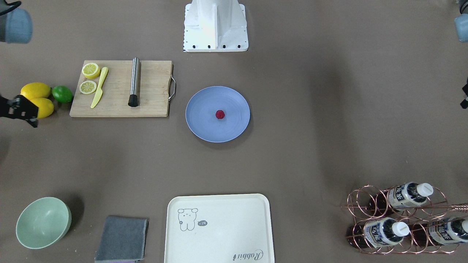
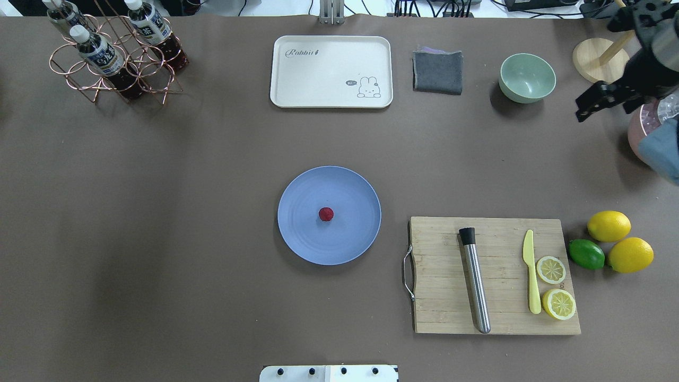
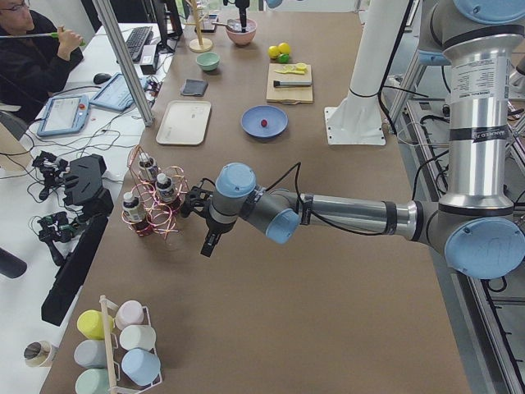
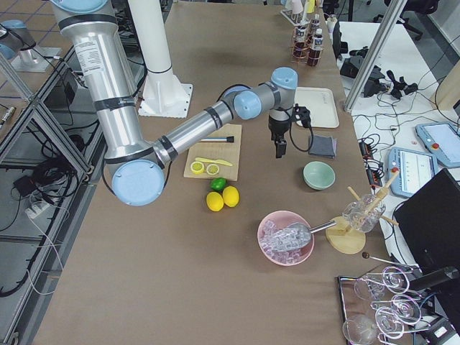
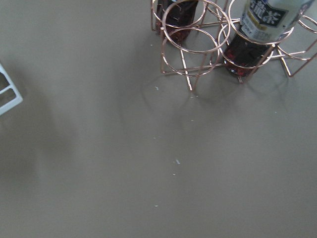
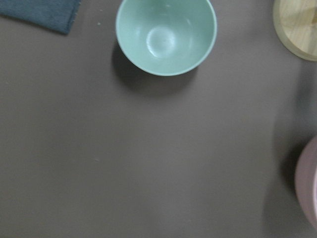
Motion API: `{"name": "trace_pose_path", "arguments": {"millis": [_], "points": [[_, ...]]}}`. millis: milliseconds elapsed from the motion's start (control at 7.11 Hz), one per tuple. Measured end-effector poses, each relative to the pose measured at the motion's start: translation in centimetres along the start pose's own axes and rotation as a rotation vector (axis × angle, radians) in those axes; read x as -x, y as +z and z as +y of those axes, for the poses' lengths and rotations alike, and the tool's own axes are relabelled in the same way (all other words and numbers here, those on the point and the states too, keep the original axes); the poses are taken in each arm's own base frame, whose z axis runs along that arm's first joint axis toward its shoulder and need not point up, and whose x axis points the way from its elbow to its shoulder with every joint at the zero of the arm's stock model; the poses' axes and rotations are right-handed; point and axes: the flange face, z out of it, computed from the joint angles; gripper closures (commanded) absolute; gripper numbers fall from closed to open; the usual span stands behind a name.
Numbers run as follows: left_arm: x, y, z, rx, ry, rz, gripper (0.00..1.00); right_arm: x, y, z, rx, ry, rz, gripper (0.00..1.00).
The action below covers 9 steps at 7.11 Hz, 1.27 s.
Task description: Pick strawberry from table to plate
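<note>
The small deep-red strawberry (image 1: 220,114) (image 2: 326,214) lies near the middle of the round periwinkle-blue plate (image 1: 204,128) (image 2: 302,233), which rests mid-table (image 2: 212,297). My right gripper (image 2: 582,110) (image 1: 31,120) hangs far off at the table's right end, past the green bowl, well clear of the plate; its jaws show only as a dark shape and I cannot tell their state. My left gripper (image 3: 208,245) hovers by the bottle rack at the other end, and it is open. Neither wrist view shows fingers.
A wooden cutting board (image 2: 440,307) carries a steel rod, a yellow knife and lemon slices, with two lemons (image 2: 609,226) and a lime beside it. A cream tray (image 2: 331,71), grey cloth (image 2: 437,71), green bowl (image 2: 527,77) and copper bottle rack (image 2: 114,63) line the far side.
</note>
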Motion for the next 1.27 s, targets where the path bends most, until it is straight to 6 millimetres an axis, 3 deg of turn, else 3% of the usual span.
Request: {"name": "trace_pose_path", "arguments": {"millis": [281,563,844,1267], "points": [[3.0,-1.6,-0.8,0.057,0.057,-0.044,0.02,-10.7,-0.1,3.0,0.026,0.059,-0.006,0.00],[4.9,-0.2,0.8,0.121,0.057,-0.048,0.02,-18.1,-0.1,6.4,0.035,0.097,-0.002,0.00],[5.3,0.3,1.0,0.135,0.053,-0.045,0.02,-21.3,0.2,8.9,0.046,0.130,0.002,0.00],[5.2,0.4,0.7,0.133,0.052,-0.045,0.02,-23.4,0.4,10.8,0.052,0.139,0.004,0.00]]}}
